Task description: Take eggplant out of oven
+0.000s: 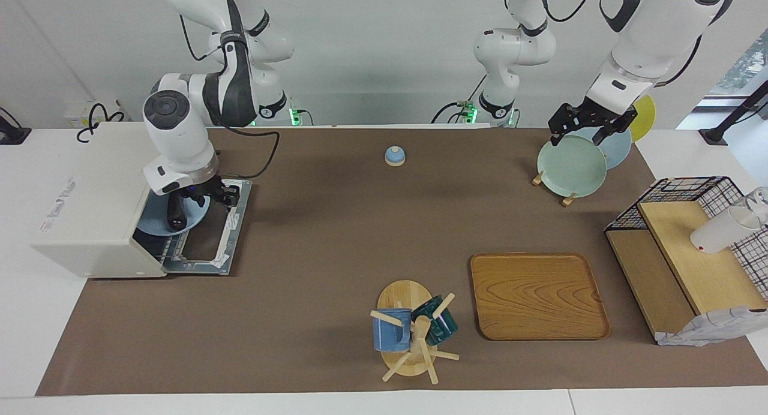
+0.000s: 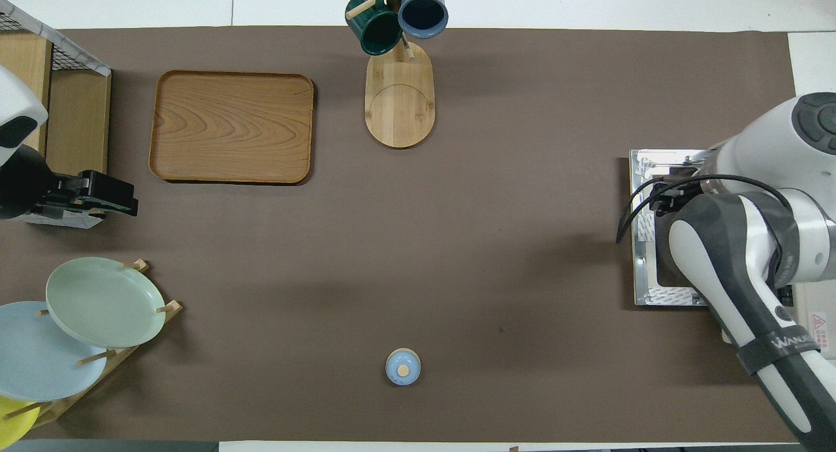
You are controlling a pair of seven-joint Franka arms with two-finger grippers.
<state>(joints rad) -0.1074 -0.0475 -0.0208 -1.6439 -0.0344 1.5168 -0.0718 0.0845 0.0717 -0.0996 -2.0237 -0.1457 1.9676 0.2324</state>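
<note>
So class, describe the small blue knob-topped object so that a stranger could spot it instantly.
Start at the brown table mat. Near the robots' edge, about midway between the two arm bases, a small round pale-blue dome with a tan knob sits alone. Unlike the pale-blue plate in the wooden rack, it is tiny and nothing stands beside it.

White boxy toaster oven (image 1: 90,223) mouth filled by right gripper (image 1: 198,202), lowered silver-framed glass door (image 1: 210,235) spread before it; bare brown mat (image 1: 336,223) alongside
</note>
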